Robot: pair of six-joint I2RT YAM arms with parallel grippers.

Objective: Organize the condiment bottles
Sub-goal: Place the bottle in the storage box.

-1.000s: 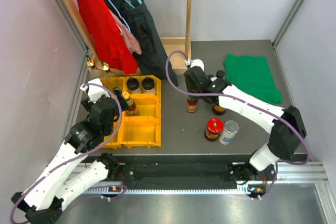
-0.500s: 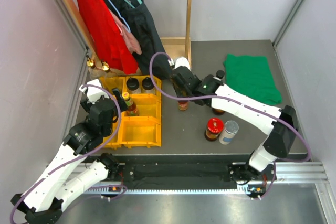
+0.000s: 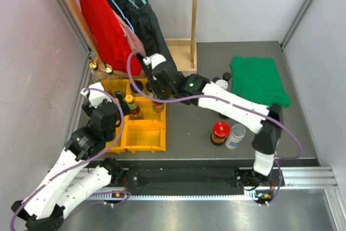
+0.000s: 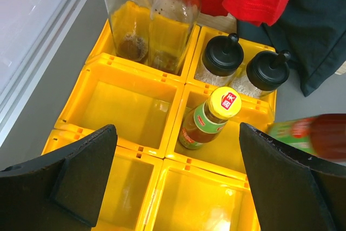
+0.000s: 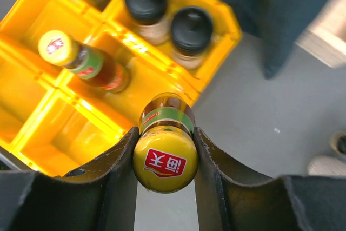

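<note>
I have the yellow-capped sauce bottle [image 5: 165,162] pinched just under its cap by the right pincer [image 5: 165,147]. One finger sits on each side, so it hangs upright and can go down straight. It is over the right edge of the yellow tray [image 5: 227,22], above the middle compartment on that side. I cannot tell whether its base is touching anything.

I judge that compartment to be the goal, because its twin bottle [image 4: 208,117] already stands there, leaning a little. Like is being grouped with like. The black-capped jars [image 4: 221,60] share the compartment behind it, and the tall clear bottles [image 4: 175,14] fill the far left one.

My left pincer [image 4: 178,171] is spread wide and empty above the near compartments. It looks parked there to keep out of the right arm's reach across.

A red-lidded jar [image 3: 220,132] and a silver-lidded canister [image 3: 235,136] wait side by side on the desk [image 3: 194,133], well apart from the tray, so plenty is left to sort.
</note>
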